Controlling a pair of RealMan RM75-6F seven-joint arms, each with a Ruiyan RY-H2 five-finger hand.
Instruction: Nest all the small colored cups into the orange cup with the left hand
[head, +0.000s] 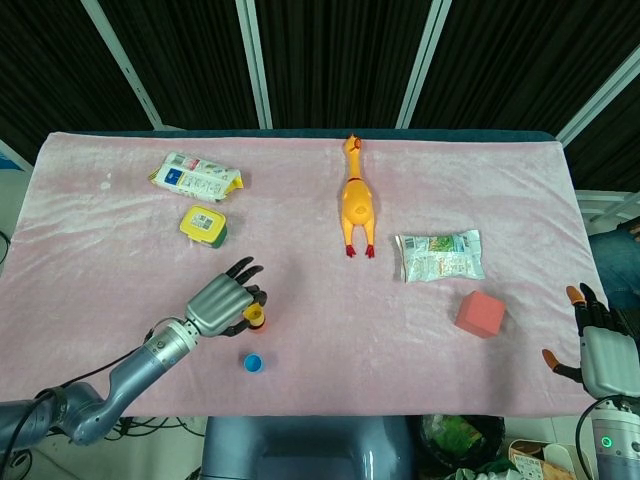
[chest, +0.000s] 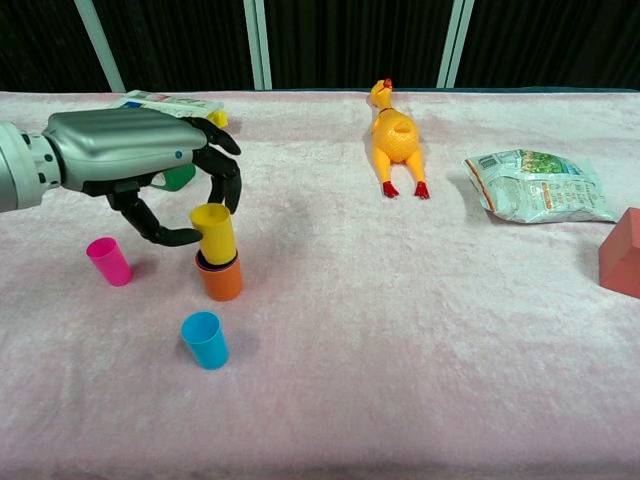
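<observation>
Your left hand (chest: 140, 165) is hovering over the counter (chest: 400, 330), fingers (chest: 160, 235) curling around the yellow cup (chest: 213, 232) sitting inside the orange cup (chest: 219, 278). Your right hand (head: 598, 345) is idling with fingers spread. The pink cup (chest: 109, 261) and blue cup (chest: 205, 339) are standing nearby.

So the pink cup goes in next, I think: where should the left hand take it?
Judging by its pose, pinch the pink cup around its upper wall, coming from above. It stands upright, mouth up, apart from the orange cup and left hand.
</observation>
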